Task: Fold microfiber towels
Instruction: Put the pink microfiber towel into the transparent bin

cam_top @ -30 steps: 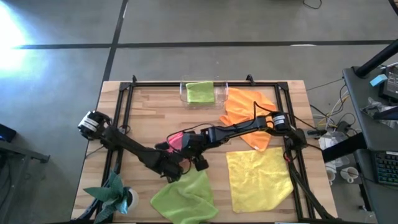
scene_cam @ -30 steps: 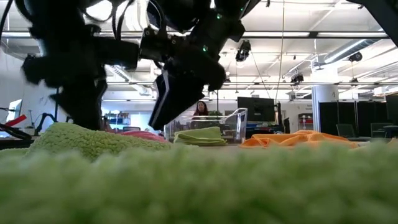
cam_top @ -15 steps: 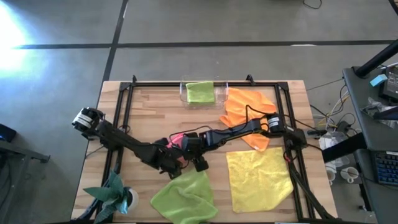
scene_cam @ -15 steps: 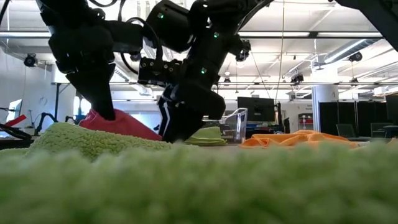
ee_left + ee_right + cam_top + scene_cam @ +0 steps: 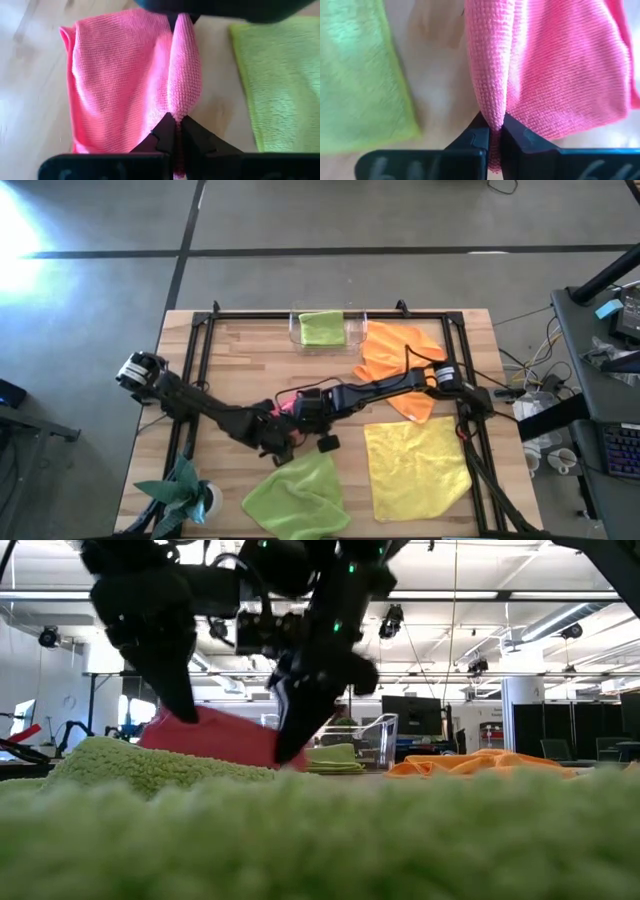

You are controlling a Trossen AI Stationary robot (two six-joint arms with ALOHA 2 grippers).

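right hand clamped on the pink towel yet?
Yes: the right hand has its fingers pinched shut on a fold of the pink towel.

The towel (image 5: 120,80) pinched between the two dark arms is hot pink, with a fine knit texture. A lime green towel (image 5: 297,498) lies at the lower centre of the high view; another lime green one (image 5: 321,328) sits in the clear tray (image 5: 353,332) at the upper centre. The orange towel (image 5: 400,360) is at the centre right, the yellow towel (image 5: 416,465) at the lower right. The table (image 5: 240,360) is light wood with a black frame.
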